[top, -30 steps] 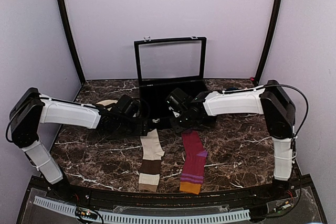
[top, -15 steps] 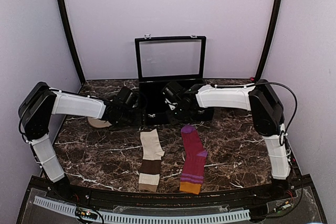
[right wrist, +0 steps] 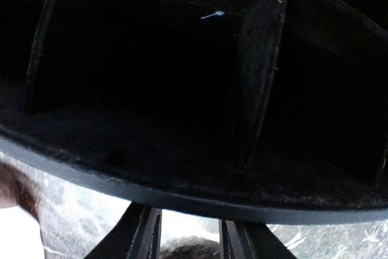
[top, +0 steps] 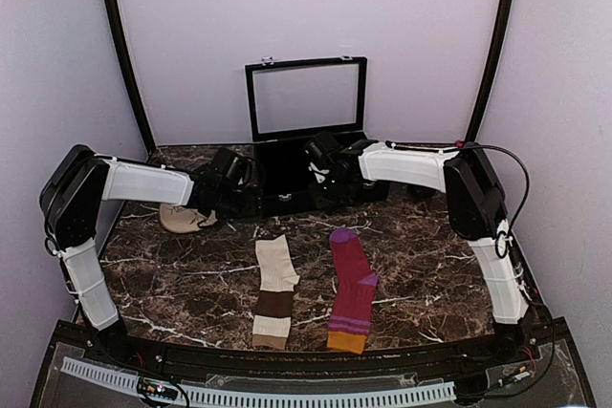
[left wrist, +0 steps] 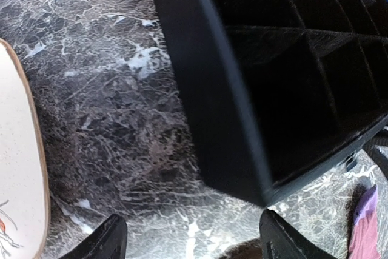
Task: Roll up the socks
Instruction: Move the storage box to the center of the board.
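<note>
We see the cream sock [top: 274, 291] and the magenta sock [top: 352, 295] lying flat, side by side on the tabletop [top: 430, 265], with their long axes running near to far. Both tools hover beyond the socks' far ends, at the black case [top: 287, 183]. The left tool [left wrist: 194, 235] is spread wide and empty, and it is nearer the cream sock. The right tool [right wrist: 189, 235] is partly parted and empty, nearer the magenta one. We find no legible writing.

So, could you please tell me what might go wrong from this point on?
Both tools sit open right at the black box: the left tool by its corner, the right tool at its front wall; a careless move could shove it. The cream sock and the magenta sock lie flat side by side, so dragging one might disturb the other.
</note>
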Motion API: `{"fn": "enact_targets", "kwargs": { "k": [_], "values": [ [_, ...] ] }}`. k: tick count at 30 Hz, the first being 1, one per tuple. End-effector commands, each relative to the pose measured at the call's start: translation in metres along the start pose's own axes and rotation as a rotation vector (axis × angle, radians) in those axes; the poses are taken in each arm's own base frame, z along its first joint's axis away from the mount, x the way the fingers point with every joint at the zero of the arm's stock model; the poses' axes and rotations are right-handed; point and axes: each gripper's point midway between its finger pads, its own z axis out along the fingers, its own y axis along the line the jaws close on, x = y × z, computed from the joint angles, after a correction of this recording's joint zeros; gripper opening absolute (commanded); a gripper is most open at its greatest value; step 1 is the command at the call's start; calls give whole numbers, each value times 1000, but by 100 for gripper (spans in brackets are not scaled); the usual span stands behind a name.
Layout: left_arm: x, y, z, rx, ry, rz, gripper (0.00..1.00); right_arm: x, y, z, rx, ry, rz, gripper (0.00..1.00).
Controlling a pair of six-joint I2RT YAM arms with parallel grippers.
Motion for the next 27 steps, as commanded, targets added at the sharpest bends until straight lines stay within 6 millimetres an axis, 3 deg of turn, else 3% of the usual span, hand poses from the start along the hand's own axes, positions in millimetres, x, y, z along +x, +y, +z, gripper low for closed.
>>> {"fn": "enact_targets", "kwargs": {
  "k": [1, 5, 9, 16, 21, 27],
  "values": [
    [-12, -3, -2, 18, -17, 13, 77, -38, -19, 5, 30, -104, 33, 32],
    [-13, -1, -5, 15, -19, 16, 78, -39, -17, 5, 18, -101, 35, 33],
    [-12, -2, -15, 28, -21, 13, 78, -33, -14, -6, 4, -104, 41, 43],
    [-8, 1, -46, 54, -32, 23, 78, -15, 3, -57, -2, -139, -13, 69],
    [3, 3, -72, 89, -24, 36, 79, 15, 19, -95, -5, -133, -77, 76],
    [37, -1, -93, 114, 8, 75, 79, 86, 44, -132, -33, -90, -180, 78]
  ]
}}
